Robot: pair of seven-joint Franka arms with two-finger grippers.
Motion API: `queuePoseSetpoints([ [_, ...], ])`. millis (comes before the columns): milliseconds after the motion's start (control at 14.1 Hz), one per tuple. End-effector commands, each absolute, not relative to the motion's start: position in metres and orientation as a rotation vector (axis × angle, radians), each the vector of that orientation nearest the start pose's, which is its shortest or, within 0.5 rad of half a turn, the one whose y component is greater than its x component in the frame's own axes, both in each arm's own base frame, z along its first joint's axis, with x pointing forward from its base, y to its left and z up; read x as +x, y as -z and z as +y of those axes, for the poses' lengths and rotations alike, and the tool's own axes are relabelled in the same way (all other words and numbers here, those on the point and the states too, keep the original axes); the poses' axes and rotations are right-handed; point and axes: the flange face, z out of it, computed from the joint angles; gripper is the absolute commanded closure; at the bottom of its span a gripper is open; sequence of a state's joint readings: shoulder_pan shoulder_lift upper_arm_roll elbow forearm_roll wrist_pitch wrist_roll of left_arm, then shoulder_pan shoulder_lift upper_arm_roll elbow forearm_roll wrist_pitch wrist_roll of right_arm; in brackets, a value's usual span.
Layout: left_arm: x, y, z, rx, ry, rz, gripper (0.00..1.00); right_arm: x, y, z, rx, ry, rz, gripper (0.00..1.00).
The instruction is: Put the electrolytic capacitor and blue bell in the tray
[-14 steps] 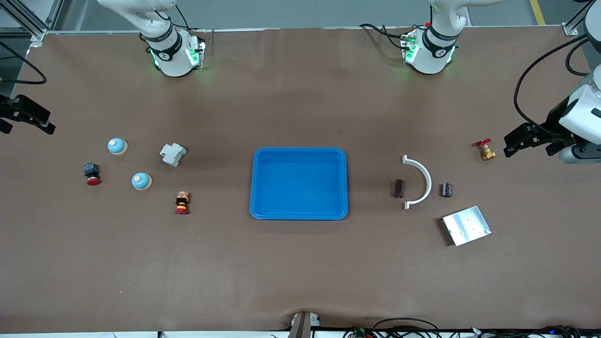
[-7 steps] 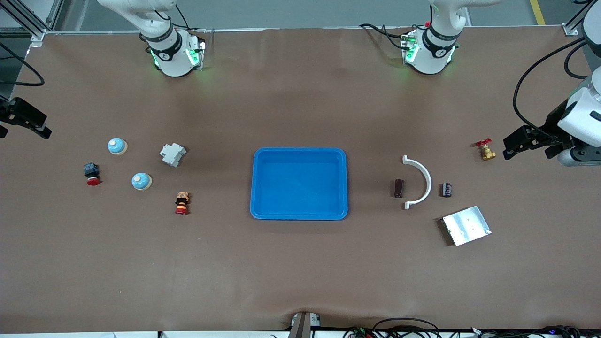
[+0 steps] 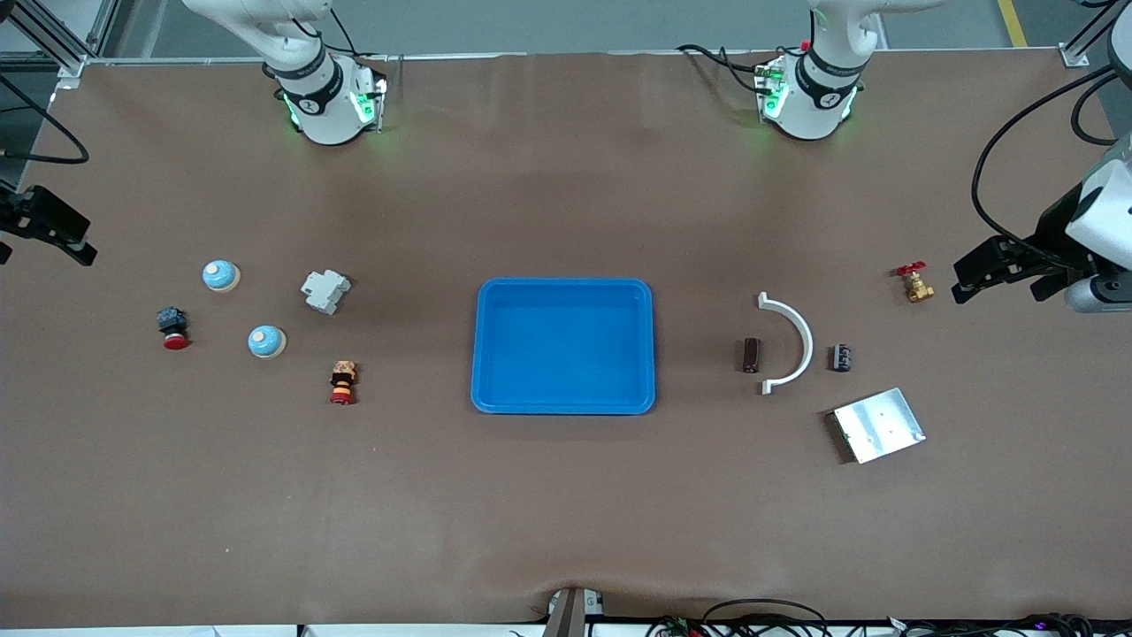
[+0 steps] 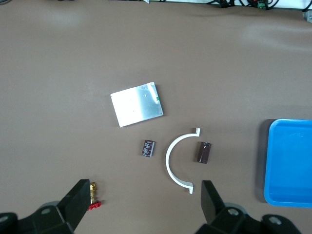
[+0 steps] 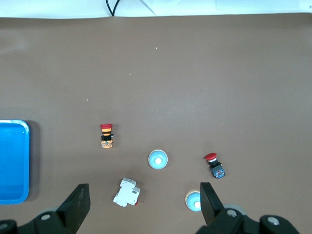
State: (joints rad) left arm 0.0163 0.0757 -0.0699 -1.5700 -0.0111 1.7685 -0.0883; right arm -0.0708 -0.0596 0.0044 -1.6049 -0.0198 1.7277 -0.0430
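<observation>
Plainly, both the left gripper [image 3: 973, 276] and right gripper [image 3: 53, 241] hang spread and empty at the table's ends. Two dark cylindrical capacitors [image 3: 751, 354] [image 3: 840, 357] (a white curved bracket [image 3: 790, 341] between) and two light-blue domed bells [image 3: 266, 341] [image 3: 220, 276] lie outside the shallow bright blue plastic tray [image 3: 564, 288]; lookalikes invite a wrong pick.

The tray [image 3: 564, 346] sits mid-table. Toward the left arm's end lie a capacitor [image 3: 751, 354], an arc [image 3: 790, 342] beside it, then a second capacitor [image 3: 840, 357]. The plate [image 3: 878, 425] lies nearer the camera than these, the valve [image 3: 915, 283] farther. Toward the right arm's end, a stacked button lies nearest the tray, the breaker farther from the camera. Two bells [image 3: 265, 341] [image 3: 220, 275] and a red button [image 3: 172, 326] lie closer to that end.
</observation>
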Motion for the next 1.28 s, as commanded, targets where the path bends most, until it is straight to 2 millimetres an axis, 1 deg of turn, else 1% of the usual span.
queuePoseSetpoints([
  [0,0.603,-0.589,-0.024,-3.187,0.148,-0.085,0.00,0.540,-0.667,-0.041,-3.172,0.323,0.033,0.00],
  [71,0.607,-0.579,-0.026,-3.185,0.119,-0.065,0.00,0.542,-0.668,-0.041,-3.171,0.340,0.033,0.00],
  [213,0.610,-0.574,-0.024,-3.189,0.109,-0.076,0.00,0.543,-0.667,-0.039,-3.169,0.343,0.025,0.00],
  [284,0.612,-0.568,-0.024,-3.188,0.092,-0.081,0.00,0.543,-0.667,-0.036,-3.168,0.348,0.028,0.00],
  [427,0.618,-0.553,-0.023,-3.189,0.057,-0.087,0.00,0.548,-0.656,-0.024,-3.160,0.339,0.032,0.00],
  [498,0.622,-0.542,-0.024,-3.190,0.033,-0.083,0.00,0.550,-0.643,-0.016,-3.154,0.326,0.076,0.00],
  [569,0.627,-0.529,-0.024,-3.186,0.006,-0.083,0.00,0.551,-0.634,-0.002,-3.147,0.312,0.104,0.00],
  [640,0.631,-0.518,-0.024,-3.188,-0.009,-0.084,0.00,0.551,-0.623,0.010,-3.144,0.283,0.104,0.00],
  [711,0.633,-0.513,-0.023,-3.189,-0.011,-0.088,0.00,0.551,-0.610,0.023,-3.141,0.264,0.111,0.00],
  [853,0.642,-0.488,-0.025,-3.194,-0.039,-0.087,0.00,0.550,-0.586,0.042,-3.140,0.219,0.136,0.00],
  [995,0.649,-0.465,-0.030,-3.195,-0.066,-0.077,0.00,0.548,-0.563,0.053,-3.143,0.192,0.108,0.00],
  [1209,0.647,-0.431,-0.028,-3.192,-0.085,-0.073,0.00,0.546,-0.531,0.051,-3.148,0.166,0.088,0.00],
])
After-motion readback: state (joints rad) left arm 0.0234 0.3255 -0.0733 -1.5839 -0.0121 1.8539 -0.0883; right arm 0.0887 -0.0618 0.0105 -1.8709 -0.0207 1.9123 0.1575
